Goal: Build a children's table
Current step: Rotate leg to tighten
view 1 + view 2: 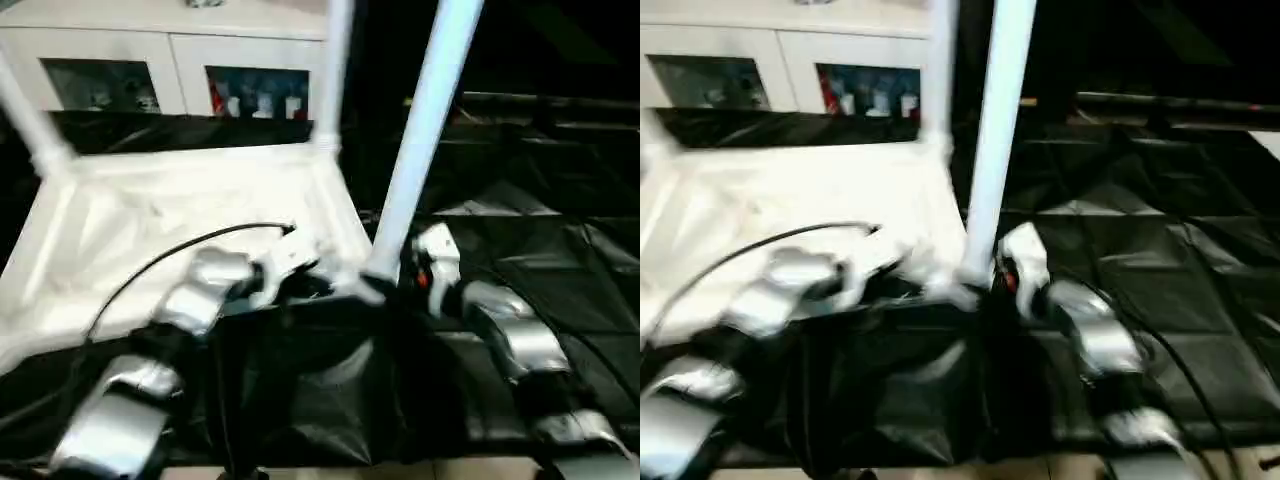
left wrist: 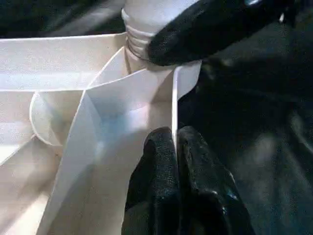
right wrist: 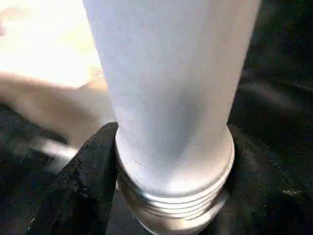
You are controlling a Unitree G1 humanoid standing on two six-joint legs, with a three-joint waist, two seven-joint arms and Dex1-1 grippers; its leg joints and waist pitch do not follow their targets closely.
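Between the right gripper's (image 3: 171,196) black fingers: long white tubular leg (image 1: 425,140), clasped at its threaded foot, standing slightly tilted over the near corner socket. Beside it, the left gripper (image 2: 178,161) is pinching the thin rim of the upturned white ribbed plastic tabletop (image 1: 170,225). Beyond: two legs standing seated. Risk, judged: the tilt is inviting cross-threading; the pinch may slip, shifting the top.

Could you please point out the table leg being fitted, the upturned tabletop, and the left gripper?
Table leg (image 1: 425,130), left eye view, mid-shaft.
Tabletop (image 1: 110,230), left eye view, ribbed underside.
Left gripper (image 2: 176,147), left wrist view, between fingertips.
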